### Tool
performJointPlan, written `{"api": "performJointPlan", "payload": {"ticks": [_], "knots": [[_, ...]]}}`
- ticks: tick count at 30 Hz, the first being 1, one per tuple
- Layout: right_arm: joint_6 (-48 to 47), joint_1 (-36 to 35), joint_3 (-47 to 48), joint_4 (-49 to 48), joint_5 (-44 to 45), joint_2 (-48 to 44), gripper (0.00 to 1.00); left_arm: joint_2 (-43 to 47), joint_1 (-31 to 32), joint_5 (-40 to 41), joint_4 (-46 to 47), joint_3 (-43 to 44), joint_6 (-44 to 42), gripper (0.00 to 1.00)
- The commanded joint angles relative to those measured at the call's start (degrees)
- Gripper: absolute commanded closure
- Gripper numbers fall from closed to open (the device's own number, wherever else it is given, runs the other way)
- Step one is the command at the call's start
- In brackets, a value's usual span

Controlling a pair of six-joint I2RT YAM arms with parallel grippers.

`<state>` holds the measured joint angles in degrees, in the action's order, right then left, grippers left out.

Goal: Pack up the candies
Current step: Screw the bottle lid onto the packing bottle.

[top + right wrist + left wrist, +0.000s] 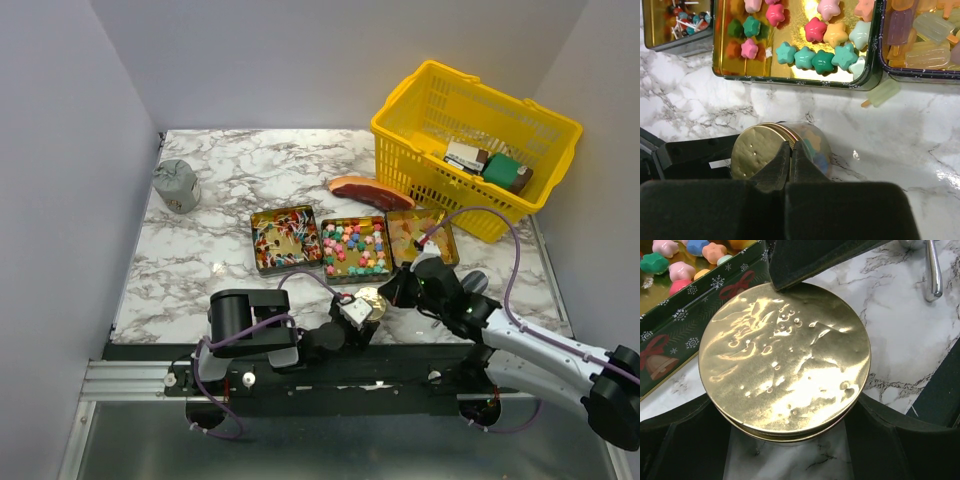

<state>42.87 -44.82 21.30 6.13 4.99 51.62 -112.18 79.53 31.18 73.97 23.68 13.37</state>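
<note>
Left gripper (790, 436) clasped tilted clear jar (816, 144), gold lid (785, 357) facing near-left; right gripper (791, 150) pinched shut on lid's far rim

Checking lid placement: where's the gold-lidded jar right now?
Top view: the gold-lidded jar sits at the near edge of the table, right of centre, just in front of the middle tin holding star candies.
</note>
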Motion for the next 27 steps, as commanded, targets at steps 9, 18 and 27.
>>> {"api": "performJointPlan", "payload": {"ticks": [9,18,27], "knots": [[5.2,-1.9,-11.9,12.1,-17.6,-4.1,0.99,-3.2,-3.8,-5.2,-14.9,2.8,5.6,0.5],[7.2,-1.9,-13.7,17.2,-19.2,-14.1,0.99,-3.9,-6.3,-6.6,-17.7,4.0,6.9,0.5],[9.5,-1.9,-11.6,22.3,-15.7,-16.6,0.99,-3.8,-6.6,-7.7,-18.2,3.9,5.8,0.48]]}}
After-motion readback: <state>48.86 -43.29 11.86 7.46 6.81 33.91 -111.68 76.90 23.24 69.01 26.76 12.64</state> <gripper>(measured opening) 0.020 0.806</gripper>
